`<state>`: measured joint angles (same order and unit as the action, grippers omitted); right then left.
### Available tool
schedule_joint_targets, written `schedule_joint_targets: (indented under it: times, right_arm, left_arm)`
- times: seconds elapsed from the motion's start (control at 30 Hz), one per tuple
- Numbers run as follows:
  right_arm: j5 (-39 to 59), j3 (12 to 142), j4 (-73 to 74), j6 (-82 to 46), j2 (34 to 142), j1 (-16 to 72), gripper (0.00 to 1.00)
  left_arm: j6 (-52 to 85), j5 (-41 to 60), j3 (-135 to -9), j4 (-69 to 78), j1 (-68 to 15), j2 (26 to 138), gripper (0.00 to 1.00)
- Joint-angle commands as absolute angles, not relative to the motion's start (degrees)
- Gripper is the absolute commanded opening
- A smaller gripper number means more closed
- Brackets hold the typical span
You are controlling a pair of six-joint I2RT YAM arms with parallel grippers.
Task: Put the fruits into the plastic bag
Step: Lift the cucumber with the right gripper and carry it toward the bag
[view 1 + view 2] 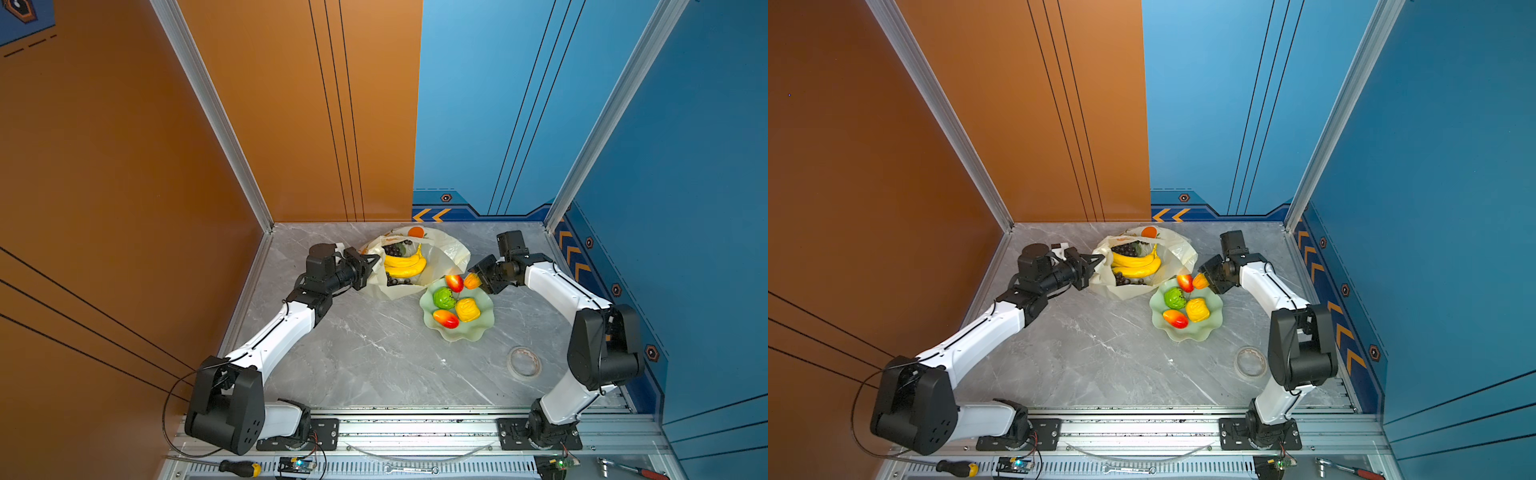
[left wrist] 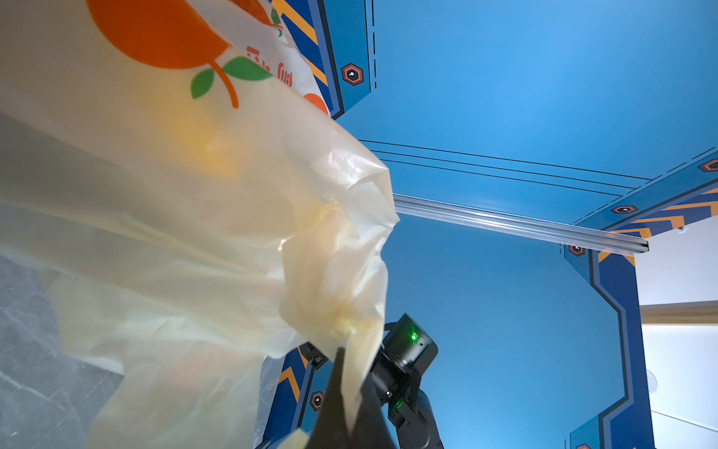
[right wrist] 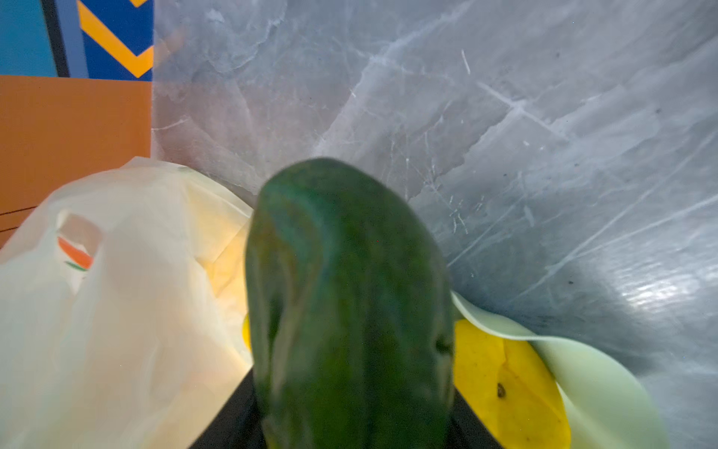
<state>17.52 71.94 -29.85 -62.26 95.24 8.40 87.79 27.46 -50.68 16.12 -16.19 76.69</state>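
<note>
- Pinch at far left: left gripper [image 1: 376, 261] clenched on the rim of the plastic bag [image 1: 451, 249], film caught between its fingers [image 2: 330, 408] in the left wrist view.
- Inside the open-mouthed bag, on the marble table [image 1: 374, 353]: banana bunch [image 1: 405, 266] between two grape clusters [image 1: 394, 249]; orange fruit print [image 1: 416, 232] on the far wall of the bag.
- Just right of the bag: pale green dish [image 1: 478, 334] with two mangoes [image 1: 446, 318], bumpy green fruit [image 1: 444, 298] and yellow lumpy fruit [image 1: 467, 309].
- Over the dish's far rim, outside the bag: papaya [image 1: 470, 281], grasped in the right gripper [image 1: 477, 282], orange tip pointing toward the bag, green side filling the right wrist view.
- Farther right, flat on the table: tape roll [image 1: 524, 362].
</note>
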Motion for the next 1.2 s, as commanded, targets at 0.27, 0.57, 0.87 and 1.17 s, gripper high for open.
schedule_joint_targets:
  times: [0.27, 0.57, 0.87, 1.17]
  right_arm:
    - [7.8, 79.0, -40.1, -35.5, 83.9, 9.0, 0.51]
    - [7.5, 80.8, -36.9, -12.7, 75.3, 14.4, 0.50]
    - [3.1, 75.8, -28.7, 17.4, 70.7, 27.8, 0.48]
    - [-4.5, 70.2, -21.4, 47.9, 72.8, 38.9, 0.48]
  left_arm:
    - [87.3, 27.0, -50.3, 17.1, -17.8, 76.7, 0.00]
    - [87.3, 26.9, -50.4, 17.1, -18.8, 76.8, 0.00]
    - [87.5, 27.3, -50.5, 16.9, -19.0, 76.6, 0.00]
    - [87.5, 27.6, -50.2, 16.3, -19.0, 75.7, 0.00]
